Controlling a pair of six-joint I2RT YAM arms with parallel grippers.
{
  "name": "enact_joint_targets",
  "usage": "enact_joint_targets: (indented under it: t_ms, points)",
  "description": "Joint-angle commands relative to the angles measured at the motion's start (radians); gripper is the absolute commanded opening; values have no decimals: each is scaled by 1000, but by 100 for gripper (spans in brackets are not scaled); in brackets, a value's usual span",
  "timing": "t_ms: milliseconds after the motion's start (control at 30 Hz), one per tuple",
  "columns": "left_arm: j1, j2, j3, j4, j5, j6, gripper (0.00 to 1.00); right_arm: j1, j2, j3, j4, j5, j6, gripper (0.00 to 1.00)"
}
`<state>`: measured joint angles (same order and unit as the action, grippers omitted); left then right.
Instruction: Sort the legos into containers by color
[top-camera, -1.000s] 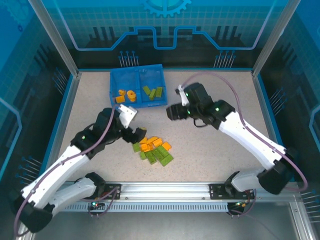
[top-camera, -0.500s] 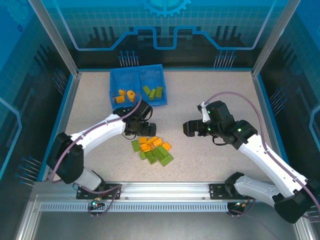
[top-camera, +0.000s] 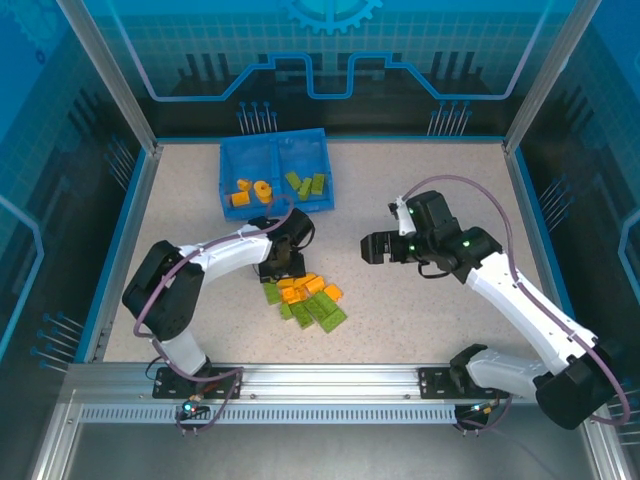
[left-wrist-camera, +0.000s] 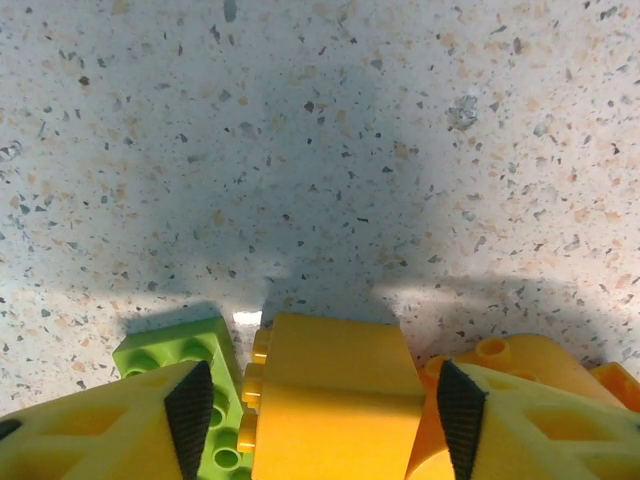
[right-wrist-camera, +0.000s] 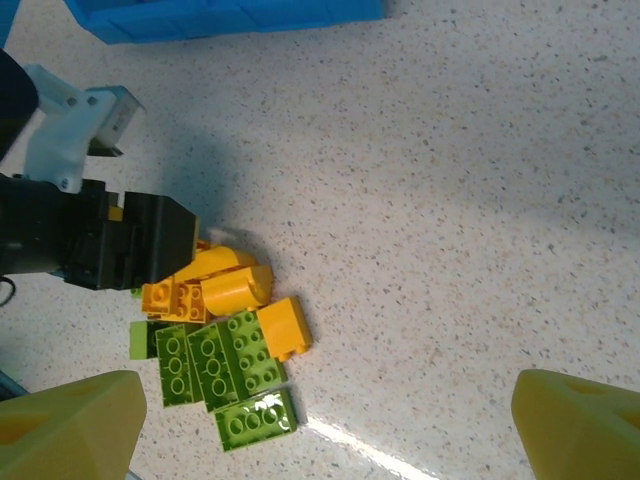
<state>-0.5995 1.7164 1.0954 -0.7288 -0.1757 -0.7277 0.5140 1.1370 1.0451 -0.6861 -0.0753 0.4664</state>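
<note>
A pile of orange and light green legos (top-camera: 310, 300) lies on the table's near middle, also seen in the right wrist view (right-wrist-camera: 225, 350). My left gripper (top-camera: 282, 270) is down at the pile's far left end. Its fingers straddle an orange brick (left-wrist-camera: 335, 400) with thin gaps on both sides, and a green brick (left-wrist-camera: 185, 350) lies under the left finger. My right gripper (top-camera: 375, 248) hovers open and empty to the right of the pile (right-wrist-camera: 320, 430). The blue tray (top-camera: 250, 160) holds a few orange legos (top-camera: 250, 190) in its left container and green ones (top-camera: 306, 184) in its right.
The tray's near wall (right-wrist-camera: 230, 15) runs along the top of the right wrist view. My left arm's black wrist (right-wrist-camera: 110, 240) sits against the pile. Bare speckled tabletop (top-camera: 440, 190) stretches right of the tray, and frame posts stand at the corners.
My left gripper has come down onto the pile's far end, and its jaws have narrowed around the orange brick. My right gripper pulled back from the tray and opened wider.
</note>
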Motion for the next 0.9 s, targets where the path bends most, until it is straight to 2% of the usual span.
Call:
enact_joint_targets:
  t_ms: [0,67,300,433,533,633,767,867]
  points:
    - [-7,32,11,-25,47,5,60,-18,15,42,25,-29,-12,96]
    - [-9,47,9,-27,68,11,60,-21,27,53,21,-31,-8,96]
    - [-21,86,10,-36,40,28,60,-22,32,54,3,-54,-3,96]
    - [-20,118,22,-55,-2,39,51,-23,50,55,5,-47,14,96]
    - [-21,99,25,-40,-10,45,43,-22,60,51,38,-63,34,96]
    - [-20,65,57,-45,-33,49,40,-22,85,65,43,-80,36,96]
    - [-3,-7,145,-100,-113,70,39,0,93,44,85,-172,-8,96]
    - [53,-61,222,-121,-154,105,39,40,100,35,111,-216,-21,96]
